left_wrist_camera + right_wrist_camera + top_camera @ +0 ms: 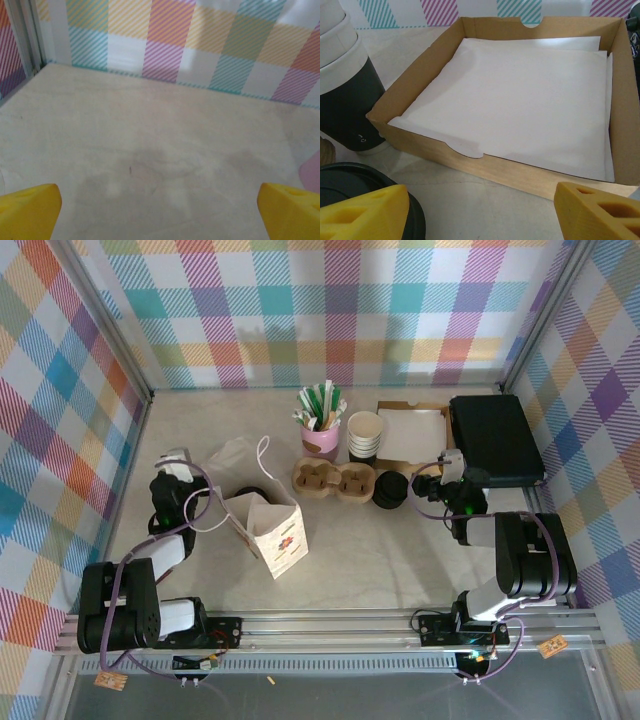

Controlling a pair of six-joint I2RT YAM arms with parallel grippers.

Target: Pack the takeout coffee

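Over on the left half of the worktop (400,550), the white paper bag (280,540) stands with its mouth open. There's the takeout coffee (250,497), a black disc showing in that opening from above. Just left of the bag, the left pincer (160,215) hangs well above bare surface, yellow fingers spread wide, nothing between them. Across to the right, the right pincer (480,215) has its fingers apart too, empty, facing the cardboard box (520,100) lined with white paper. A low stack of black lids (350,185) sits right by its left-hand finger, and the cup stack (337,50) rises just beyond. Between bag and lids lies the pulp cup carrier (333,480), with a pink cup (320,440) stuffed with sticks behind it.
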